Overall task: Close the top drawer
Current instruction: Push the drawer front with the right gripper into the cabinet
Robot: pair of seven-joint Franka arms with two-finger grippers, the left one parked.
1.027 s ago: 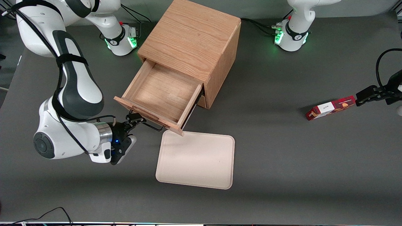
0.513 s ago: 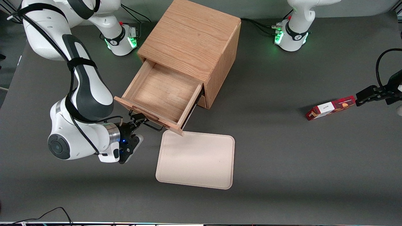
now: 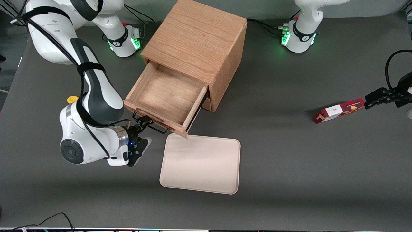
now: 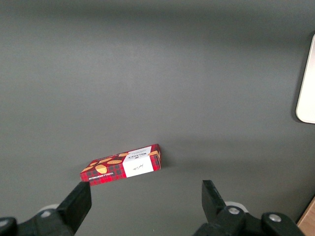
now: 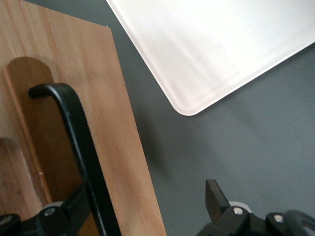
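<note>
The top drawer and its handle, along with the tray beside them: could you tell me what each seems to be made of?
Top drawer: light oak-like wood, visible grain, matte. Handle: thin black bar, probably coated metal, with a smooth sheen. Tray: cream, smooth, rounded corners, likely plastic or moulded fibre. The gripper sits at the handle, fingers open.

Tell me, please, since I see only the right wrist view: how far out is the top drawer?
Observer: The top drawer stands well out of the cabinet; its inside is empty.
Operator: Where along the handle is the gripper?
Observer: The open gripper is in front of the drawer, at the handle's end toward the working arm.
Operator: Anything on the table besides the tray?
Observer: A red box lies toward the parked arm's end.
</note>
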